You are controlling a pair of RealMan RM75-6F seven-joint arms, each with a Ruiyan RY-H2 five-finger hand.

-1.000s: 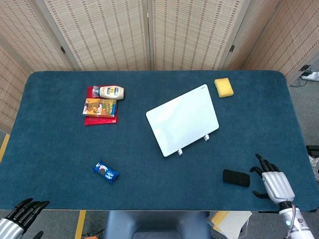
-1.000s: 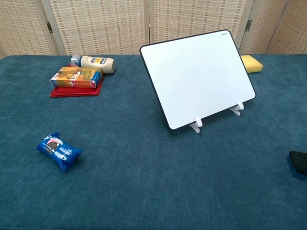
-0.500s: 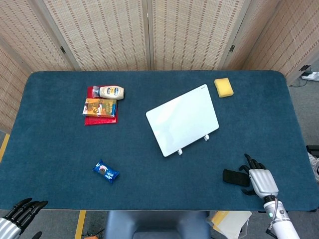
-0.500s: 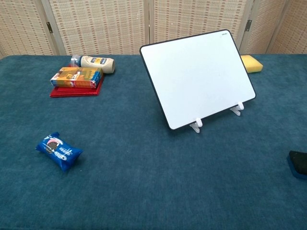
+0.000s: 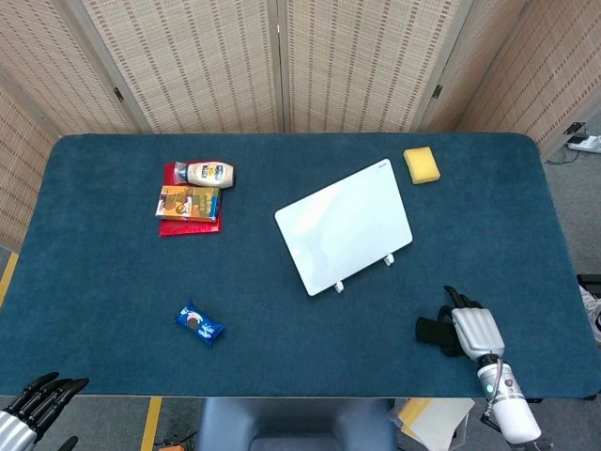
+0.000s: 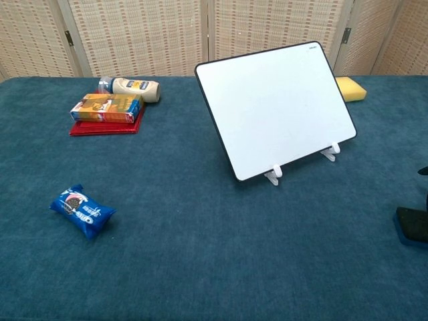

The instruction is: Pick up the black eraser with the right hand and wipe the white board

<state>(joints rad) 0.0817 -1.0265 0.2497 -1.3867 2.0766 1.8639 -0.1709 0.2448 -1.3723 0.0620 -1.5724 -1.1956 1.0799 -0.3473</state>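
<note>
The black eraser [image 5: 430,331] lies flat on the blue table near the front right; the chest view shows it at the right edge [image 6: 411,225]. My right hand [image 5: 468,329] lies over the eraser's right end, its dark fingers reaching onto it, and the back of the hand hides how they close. The white board [image 5: 346,225] stands tilted on small clips at mid-table, its face blank [image 6: 277,107]. My left hand [image 5: 38,402] is held above table height, just in front of the front left corner, fingers stretched out, holding nothing.
A yellow sponge [image 5: 422,165] sits behind the board at the back right. At the back left, a bottle [image 5: 209,174] and a snack box [image 5: 188,202] lie on a red book. A blue cookie pack [image 5: 199,323] lies front left.
My right hand has moved left from beside the eraser onto its right end. The eraser has shifted slightly left. The left hand has barely moved.
</note>
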